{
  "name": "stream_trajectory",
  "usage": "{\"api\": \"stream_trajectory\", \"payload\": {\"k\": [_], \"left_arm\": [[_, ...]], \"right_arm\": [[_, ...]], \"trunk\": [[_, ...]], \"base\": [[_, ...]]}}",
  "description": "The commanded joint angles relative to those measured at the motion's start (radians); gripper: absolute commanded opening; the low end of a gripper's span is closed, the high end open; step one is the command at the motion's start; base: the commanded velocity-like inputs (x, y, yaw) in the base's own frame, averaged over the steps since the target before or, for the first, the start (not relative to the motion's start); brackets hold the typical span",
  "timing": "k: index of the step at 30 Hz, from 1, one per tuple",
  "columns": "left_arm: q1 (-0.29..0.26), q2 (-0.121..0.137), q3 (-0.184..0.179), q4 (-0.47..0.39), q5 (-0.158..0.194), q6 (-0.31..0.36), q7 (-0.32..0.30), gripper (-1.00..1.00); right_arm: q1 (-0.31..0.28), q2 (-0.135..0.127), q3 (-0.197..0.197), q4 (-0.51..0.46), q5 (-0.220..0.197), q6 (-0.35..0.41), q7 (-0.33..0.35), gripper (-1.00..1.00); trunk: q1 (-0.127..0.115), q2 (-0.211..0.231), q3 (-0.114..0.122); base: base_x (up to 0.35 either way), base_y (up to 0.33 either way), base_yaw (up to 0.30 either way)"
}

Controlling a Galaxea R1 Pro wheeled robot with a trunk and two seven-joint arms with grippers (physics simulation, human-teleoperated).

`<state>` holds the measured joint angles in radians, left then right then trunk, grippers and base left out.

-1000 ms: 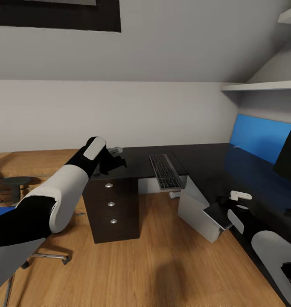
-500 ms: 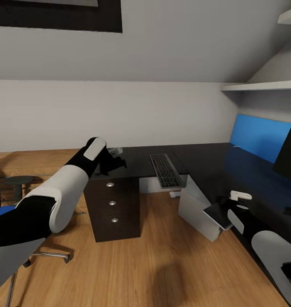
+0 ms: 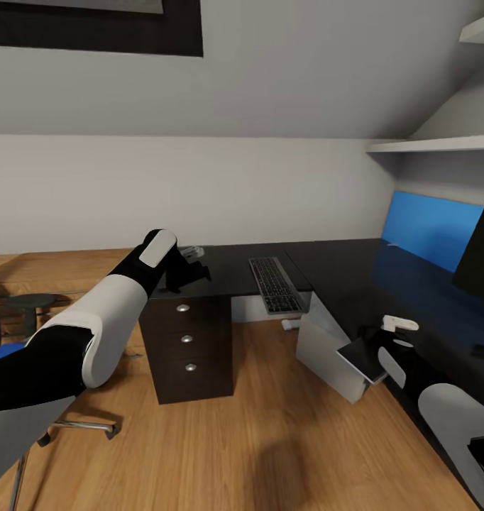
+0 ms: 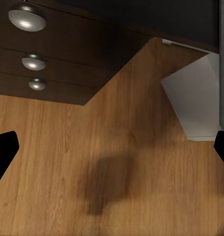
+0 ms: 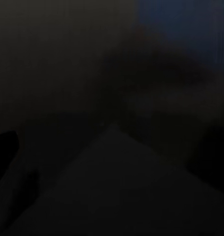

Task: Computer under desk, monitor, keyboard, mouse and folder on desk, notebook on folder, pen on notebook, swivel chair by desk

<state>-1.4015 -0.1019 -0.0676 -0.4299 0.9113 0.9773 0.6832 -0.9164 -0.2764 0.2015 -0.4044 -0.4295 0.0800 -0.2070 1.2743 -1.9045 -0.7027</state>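
Even, soft light in the room; a blurred shadow on the floor; right wrist view nearly black.

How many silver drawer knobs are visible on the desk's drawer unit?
3. On the desk, the knobs run down the drawer fronts in a column: top knob, middle knob, bottom knob. None looks hidden.

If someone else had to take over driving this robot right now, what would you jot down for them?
Left gripper: open, empty, over the drawer end of the long black desk.
Right gripper: open, by the thin grey notebook at the desk's edge.
Done: flat dark keyboard and wide black monitor on the desk; light grey computer tower under it.
Left: bright blue folder lies on the grey swivel chair; then notebook, pen, mouse, chair.
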Motion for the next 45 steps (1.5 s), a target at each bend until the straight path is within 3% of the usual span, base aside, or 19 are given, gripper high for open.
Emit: {"api": "stream_trajectory", "payload": {"k": [1,21,25,34,45], "left_arm": [[-0.001,0.001,-0.006,-0.001,0.01,0.001,0.009,1.0],[-0.001,0.0,-0.007,0.031,0.006,0.001,0.009,1.0],[-0.001,0.0,-0.007,0.035,0.004,-0.001,0.01,1.0],[0.0,-0.001,-0.008,0.036,0.003,-0.051,0.009,1.0],[0.01,0.002,-0.007,0.034,0.002,-0.083,0.002,1.0]], "right_arm": [[0.0,-0.001,0.008,-0.005,-0.006,0.006,-0.008,1.0],[0.001,-0.001,0.007,-0.011,-0.006,0.007,-0.008,1.0],[0.003,-0.001,0.008,-0.058,-0.007,0.021,-0.009,1.0],[0.006,0.0,0.007,-0.18,-0.015,0.178,-0.01,1.0],[0.011,0.003,0.007,-0.233,-0.017,0.233,-0.011,1.0]], "trunk": [[0.0,0.0,0.0],[0.0,0.0,0.03],[0.0,0.0,0.036],[0.0,0.0,0.048],[0.0,0.0,0.051]], "base": [[0.0,0.0,-0.054],[0.0,0.0,-0.062],[0.0,0.0,-0.013],[0.0,0.0,-0.001],[0.0,0.0,0.0]]}}
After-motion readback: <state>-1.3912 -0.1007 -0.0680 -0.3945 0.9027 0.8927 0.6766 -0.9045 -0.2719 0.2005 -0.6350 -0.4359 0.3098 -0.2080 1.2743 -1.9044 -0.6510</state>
